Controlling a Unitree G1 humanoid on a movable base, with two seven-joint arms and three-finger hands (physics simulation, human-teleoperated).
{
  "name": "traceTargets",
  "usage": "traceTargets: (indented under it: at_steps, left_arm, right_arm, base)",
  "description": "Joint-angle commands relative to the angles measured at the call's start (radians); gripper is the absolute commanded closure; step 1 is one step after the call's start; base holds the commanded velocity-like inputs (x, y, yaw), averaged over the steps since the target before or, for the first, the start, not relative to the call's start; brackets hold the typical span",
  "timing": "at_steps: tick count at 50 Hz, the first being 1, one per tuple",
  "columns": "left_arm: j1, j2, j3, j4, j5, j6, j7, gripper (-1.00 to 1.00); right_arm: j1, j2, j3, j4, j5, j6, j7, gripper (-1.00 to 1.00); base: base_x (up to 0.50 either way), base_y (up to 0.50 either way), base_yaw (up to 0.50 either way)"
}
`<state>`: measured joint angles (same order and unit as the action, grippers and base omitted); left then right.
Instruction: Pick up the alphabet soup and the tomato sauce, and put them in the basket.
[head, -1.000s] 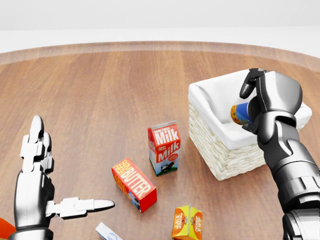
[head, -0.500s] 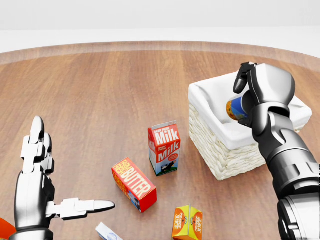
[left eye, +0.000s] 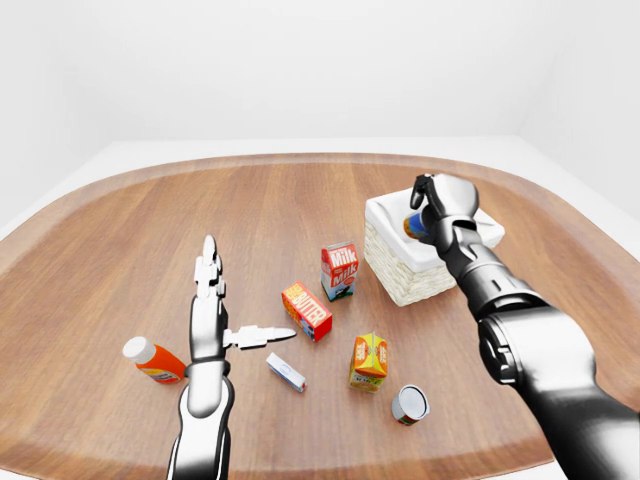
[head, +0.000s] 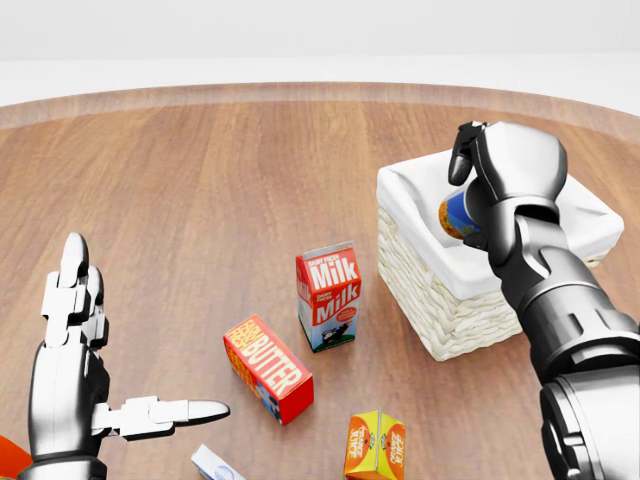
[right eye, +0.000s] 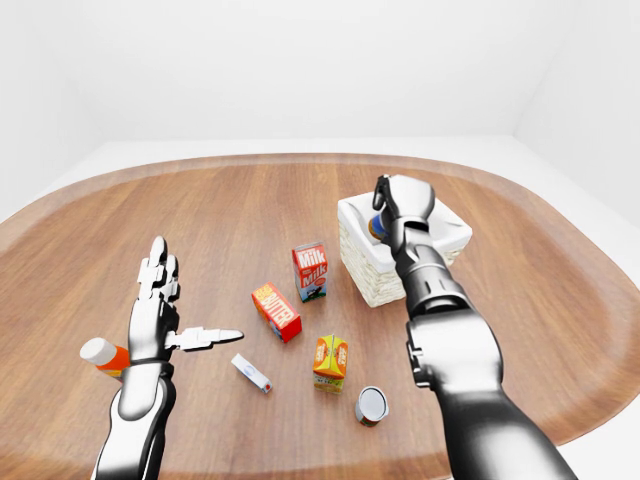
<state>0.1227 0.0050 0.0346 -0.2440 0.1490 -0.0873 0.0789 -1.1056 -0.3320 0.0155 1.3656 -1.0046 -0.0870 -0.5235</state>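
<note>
A: Big stuff first. Wooden counter (left eye: 120, 260), white-lined wicker basket (head: 440, 310) at the head view's right.

B: Right hand (head: 500, 175)?

A: Over the basket's open top, fingers clamped round a can (head: 457, 216), blue and orange label. I'd call that placement deliberate: a let-go here should drop it inside.

B: Soup or sauce?

A: Label's too small to read. A second can (left eye: 409, 403) lies on the counter near the left-eye view's bottom, lid end facing up toward the camera (so one of the two isn't collected yet).

B: Axis of the held one?

A: Tilted, long axis running across the palm, one end pointing toward the head view's left.

B: Left hand (head: 75, 375)?

A: Fingers held together, holding nothing, parked low at the left, probably idle.
</note>
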Motion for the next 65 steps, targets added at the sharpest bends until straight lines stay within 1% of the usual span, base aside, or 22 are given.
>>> traceTargets:
  at_steps: [1,2,3,6,7,9,10,11,12,13,14,15,17,19,21,24,37,62,63,64,65]
  left_arm:
    - [-0.002,0.0,0.004,0.0,-0.003,0.0,0.002,-1.0]
    - [-0.003,0.0,0.005,0.001,-0.003,0.0,0.002,-1.0]
    - [-0.004,0.001,0.005,0.001,-0.004,0.0,0.002,-1.0]
    - [-0.005,0.0,0.005,0.001,-0.004,0.0,0.002,-1.0]
    - [-0.006,0.0,0.005,-0.001,-0.004,0.0,0.002,-1.0]
    - [-0.006,0.0,0.005,-0.002,-0.004,0.0,0.002,-1.0]
    - [-0.006,0.0,0.005,-0.002,-0.004,0.0,0.002,-1.0]
    - [-0.006,0.0,0.005,-0.002,-0.004,0.0,0.002,-1.0]
    - [-0.005,0.0,0.005,-0.004,-0.005,0.0,0.002,-1.0]
    - [-0.005,0.0,0.005,-0.004,-0.005,0.0,0.002,-1.0]
    - [-0.006,0.0,0.005,-0.003,-0.005,0.0,0.002,-1.0]
    - [-0.005,0.0,0.005,-0.005,-0.005,0.0,0.001,-1.0]
    - [-0.005,0.0,0.005,-0.003,-0.006,0.0,0.001,-1.0]
    - [-0.004,0.0,0.005,0.0,-0.006,0.0,0.001,-1.0]
    - [-0.003,0.0,0.004,-0.001,-0.006,0.0,0.001,-1.0]
    - [-0.001,0.0,0.003,-0.003,-0.004,0.0,0.002,-1.0]
    - [-0.002,0.0,0.004,0.003,-0.005,0.0,0.001,-1.0]
    - [-0.003,0.0,0.004,-0.001,-0.005,0.0,0.001,-1.0]
    - [-0.003,0.0,0.004,-0.001,-0.005,0.0,0.0,-1.0]
    - [-0.003,0.0,0.004,-0.001,-0.004,0.0,0.001,-1.0]
    - [-0.003,0.0,0.004,-0.001,-0.004,0.0,0.001,-1.0]
  right_arm:
    - [-0.029,0.002,-0.008,-0.014,-0.057,0.011,0.0,1.0]
    - [-0.029,0.001,-0.01,-0.014,-0.058,0.014,0.0,1.0]
    - [-0.029,-0.001,-0.01,-0.012,-0.063,0.027,0.0,1.0]
    - [-0.027,-0.004,-0.011,-0.009,-0.076,0.036,0.0,1.0]
    - [-0.026,-0.005,-0.01,-0.007,-0.083,0.049,0.0,1.0]
    - [-0.027,-0.006,-0.01,-0.007,-0.093,0.06,0.0,1.0]
    - [-0.028,-0.007,-0.005,-0.006,-0.105,0.071,0.0,1.0]
    - [-0.028,-0.007,-0.006,-0.006,-0.107,0.072,0.0,1.0]
    - [-0.029,-0.007,0.003,-0.004,-0.125,0.088,0.0,1.0]
    - [-0.03,-0.009,0.004,-0.004,-0.136,0.097,0.0,1.0]
    - [-0.03,-0.01,0.0,-0.003,-0.138,0.097,0.0,1.0]
    - [-0.029,-0.011,0.008,-0.002,-0.155,0.112,0.0,1.0]
    - [-0.027,-0.011,0.004,-0.002,-0.163,0.112,0.0,1.0]
    - [-0.025,-0.01,0.01,0.0,-0.185,0.123,0.0,1.0]
    - [-0.024,-0.008,0.008,0.0,-0.196,0.125,0.0,1.0]
    - [-0.025,-0.007,0.015,0.002,-0.223,0.137,0.0,1.0]
    - [-0.027,-0.003,0.006,0.003,-0.268,0.142,0.0,1.0]
    - [-0.05,-0.002,0.001,-0.001,-0.267,0.127,0.0,1.0]
    - [-0.049,-0.002,0.001,-0.001,-0.266,0.126,0.0,0.95]
    - [-0.049,-0.001,0.001,-0.001,-0.265,0.124,0.0,0.36]
    - [-0.049,0.0,0.001,-0.002,-0.266,0.123,0.0,-0.1]
  base:
    - [0.0,0.0,0.0]
    - [0.0,0.0,0.0]
    - [0.0,0.0,0.0]
    - [0.0,0.0,0.0]
    - [0.0,0.0,0.0]
    - [0.0,0.0,0.0]
    - [0.0,0.0,0.0]
    - [0.0,0.0,0.0]
    - [0.0,0.0,0.0]
    - [0.0,0.0,0.0]
    - [0.0,0.0,0.0]
    - [0.0,0.0,0.0]
    - [0.0,0.0,0.0]
    - [0.0,0.0,0.0]
    - [0.0,0.0,0.0]
    - [0.0,0.0,0.0]
    - [0.0,0.0,0.0]
    - [0.0,0.0,0.0]
    - [0.0,0.0,0.0]
    - [0.0,0.0,0.0]
    - [0.0,0.0,0.0]
